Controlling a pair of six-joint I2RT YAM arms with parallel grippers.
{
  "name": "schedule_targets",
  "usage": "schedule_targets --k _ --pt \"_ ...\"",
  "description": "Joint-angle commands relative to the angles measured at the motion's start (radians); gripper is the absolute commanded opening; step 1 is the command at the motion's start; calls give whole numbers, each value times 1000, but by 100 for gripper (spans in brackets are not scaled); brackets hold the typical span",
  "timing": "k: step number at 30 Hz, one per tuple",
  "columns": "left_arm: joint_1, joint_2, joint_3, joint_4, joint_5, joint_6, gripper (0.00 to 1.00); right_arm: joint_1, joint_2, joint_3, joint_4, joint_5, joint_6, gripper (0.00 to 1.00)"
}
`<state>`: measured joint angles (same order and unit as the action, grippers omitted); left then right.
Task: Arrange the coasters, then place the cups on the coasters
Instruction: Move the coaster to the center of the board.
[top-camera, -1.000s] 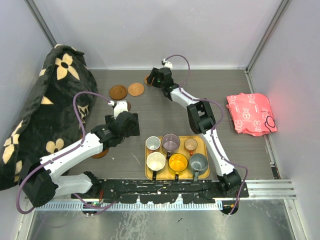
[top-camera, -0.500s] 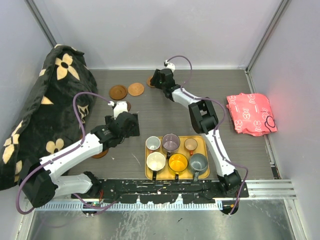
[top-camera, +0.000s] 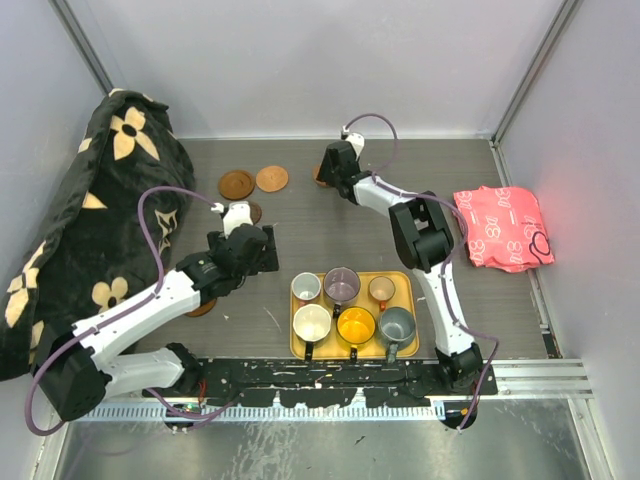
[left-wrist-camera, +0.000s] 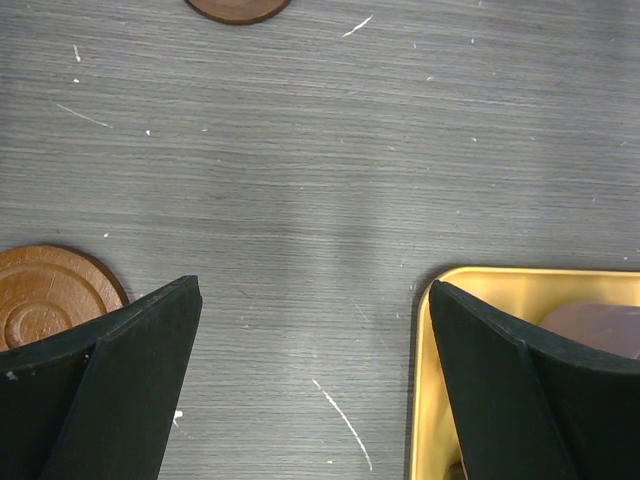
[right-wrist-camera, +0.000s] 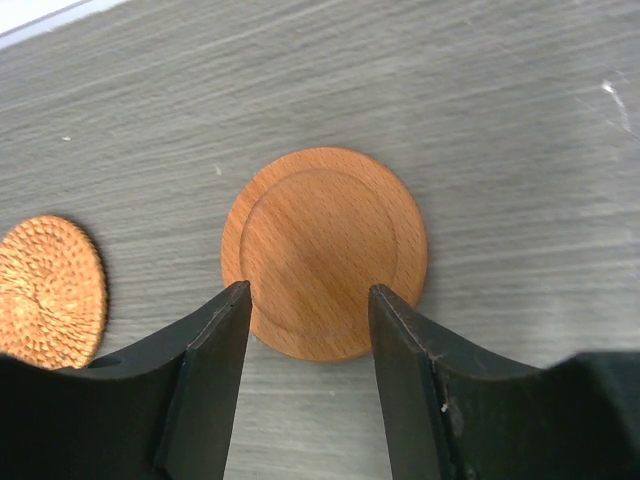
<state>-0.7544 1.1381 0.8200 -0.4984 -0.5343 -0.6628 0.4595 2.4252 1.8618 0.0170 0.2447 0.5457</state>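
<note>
From above, my right fingers (top-camera: 327, 170) are out at the far edge of the bench (top-camera: 330, 225), over a coaster (top-camera: 318, 180) that shows only as a sliver. A dark coaster (top-camera: 237, 184) and a lighter one (top-camera: 271, 178) lie to its left along that edge. All six cups (top-camera: 312, 323) sit in the tray (top-camera: 408, 288) by the near edge. My left fingers (top-camera: 262, 248) hang just left of the tray.

Left wrist: the left fingers (left-wrist-camera: 130, 370) are spread wide, grasping nothing. There is bare bench between them, a ringed coaster (left-wrist-camera: 40, 300) on one side and the tray's rim (left-wrist-camera: 425, 400) on the other.

Right wrist: the right fingers (right-wrist-camera: 205, 370) stand partly apart over the near rim of the rimmed coaster (right-wrist-camera: 325, 250), which lies flat. They are not clamped on it, and I can't tell if the tips touch. A woven coaster (right-wrist-camera: 45, 290) lies near on its left.

My worry is that a thin flat disc gives little to pinch. The tips may skid off the rim and shove it, or grind into the bench. On the left, any swing toward the tray could jostle the cups.
</note>
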Motion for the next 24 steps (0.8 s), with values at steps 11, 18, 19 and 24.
schedule_targets --k 11,18,19,24 --pt "1 -114 -13 13 7 -26 98 -37 -191 -118 -338 204 -41 53" --pt "1 -127 -7 -6 37 -40 98 -57 -236 -189 -358 260 -48 52" --pt "1 -130 -5 -10 37 -40 98 -62 -242 -197 -359 264 -47 52" --pt "0 -151 -5 -22 34 -39 98 -95 -259 -233 -355 247 -39 51"
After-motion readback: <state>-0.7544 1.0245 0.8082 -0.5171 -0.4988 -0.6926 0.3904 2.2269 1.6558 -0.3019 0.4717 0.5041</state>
